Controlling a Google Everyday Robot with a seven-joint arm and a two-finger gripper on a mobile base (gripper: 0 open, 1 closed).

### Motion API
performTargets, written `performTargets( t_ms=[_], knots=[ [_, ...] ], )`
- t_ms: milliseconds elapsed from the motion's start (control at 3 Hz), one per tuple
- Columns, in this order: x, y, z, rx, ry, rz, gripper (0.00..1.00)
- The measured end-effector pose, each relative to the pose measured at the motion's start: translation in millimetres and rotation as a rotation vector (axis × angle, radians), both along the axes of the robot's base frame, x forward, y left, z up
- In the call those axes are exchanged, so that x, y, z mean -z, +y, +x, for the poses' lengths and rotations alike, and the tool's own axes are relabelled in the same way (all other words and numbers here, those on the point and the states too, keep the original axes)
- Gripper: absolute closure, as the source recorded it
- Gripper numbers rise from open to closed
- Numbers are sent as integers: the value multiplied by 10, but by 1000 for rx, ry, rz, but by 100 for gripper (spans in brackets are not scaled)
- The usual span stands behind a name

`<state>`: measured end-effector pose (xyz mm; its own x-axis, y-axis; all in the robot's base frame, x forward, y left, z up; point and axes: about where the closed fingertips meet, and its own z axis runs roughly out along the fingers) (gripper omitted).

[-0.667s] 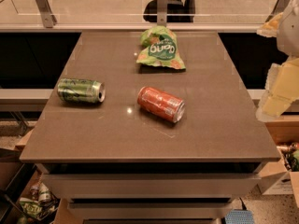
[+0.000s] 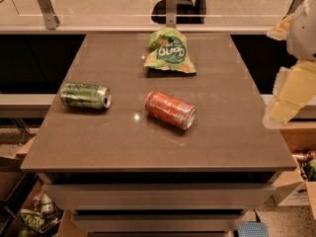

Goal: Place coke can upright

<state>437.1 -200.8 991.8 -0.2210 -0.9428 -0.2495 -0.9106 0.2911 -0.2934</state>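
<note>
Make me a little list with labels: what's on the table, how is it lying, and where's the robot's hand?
coke can: on its side, near the table's middle
green can: on its side, left part of the table
snack bag: lying at the far side, behind the coke can
table: brown top
gripper: beyond the table's right edge, touching none of them
job: coke can not yet upright

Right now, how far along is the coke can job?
Nothing looks done: the coke can lies on its side on the table. In hand: the gripper hangs beside the table's right edge, clear of the can. Left: reach, grasp, stand it upright.
</note>
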Motion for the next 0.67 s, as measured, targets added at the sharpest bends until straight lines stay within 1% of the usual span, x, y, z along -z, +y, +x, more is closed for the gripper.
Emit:
performTargets(
  t_ms=[333, 667],
  knots=[
    [75, 125, 60, 23, 17, 61, 0],
    [192, 247, 169, 61, 47, 116, 0]
  ],
)
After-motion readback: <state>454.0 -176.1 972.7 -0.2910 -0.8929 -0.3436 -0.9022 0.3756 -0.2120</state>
